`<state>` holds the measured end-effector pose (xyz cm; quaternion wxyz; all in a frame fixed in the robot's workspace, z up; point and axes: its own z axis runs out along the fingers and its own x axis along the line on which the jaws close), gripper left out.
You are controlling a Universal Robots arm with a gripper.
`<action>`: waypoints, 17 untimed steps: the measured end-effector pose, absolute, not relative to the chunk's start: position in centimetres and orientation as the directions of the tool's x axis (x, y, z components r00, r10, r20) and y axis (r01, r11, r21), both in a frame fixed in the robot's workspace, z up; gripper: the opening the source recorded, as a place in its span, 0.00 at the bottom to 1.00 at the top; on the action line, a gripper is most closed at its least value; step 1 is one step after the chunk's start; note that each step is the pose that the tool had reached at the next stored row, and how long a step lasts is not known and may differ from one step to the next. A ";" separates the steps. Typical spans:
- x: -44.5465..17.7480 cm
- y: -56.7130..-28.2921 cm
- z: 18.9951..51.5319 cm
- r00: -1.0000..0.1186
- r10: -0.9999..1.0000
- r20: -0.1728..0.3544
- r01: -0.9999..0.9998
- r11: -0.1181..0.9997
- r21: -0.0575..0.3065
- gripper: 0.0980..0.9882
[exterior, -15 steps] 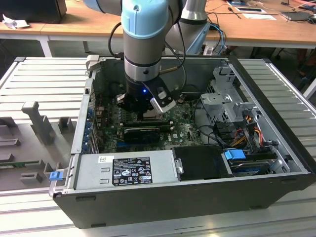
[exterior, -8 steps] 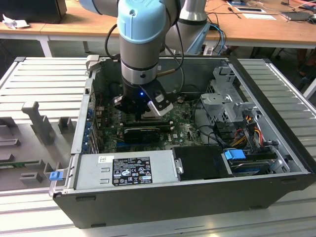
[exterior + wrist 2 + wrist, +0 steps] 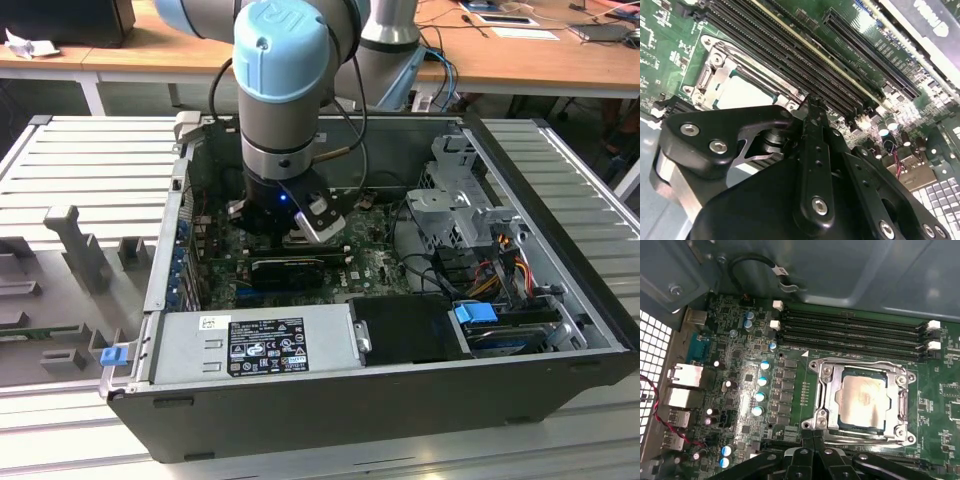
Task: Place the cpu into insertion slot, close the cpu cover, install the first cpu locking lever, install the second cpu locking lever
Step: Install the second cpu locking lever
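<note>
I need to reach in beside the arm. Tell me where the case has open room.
Freest: over the black cover between label plate and drive cage. Crowded: the gripper above the cpu, memory slots, and cables beside the cage.

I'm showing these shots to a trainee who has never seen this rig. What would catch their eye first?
Probably the arm with its pale blue joint caps, reaching down into the open computer case in the exterior view. Next, in the first wrist view, the silvery cpu lying in the insertion slot, with the cpu cover framing it, beside the long black memory slots. The black pincer hovers close to the socket's edge.
</note>
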<state>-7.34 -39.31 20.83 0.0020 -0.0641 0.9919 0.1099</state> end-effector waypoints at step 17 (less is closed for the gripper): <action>-7.7 -39.3 21.1 -0.991 -0.129 -0.024 -0.131 0.957 0.260 0.01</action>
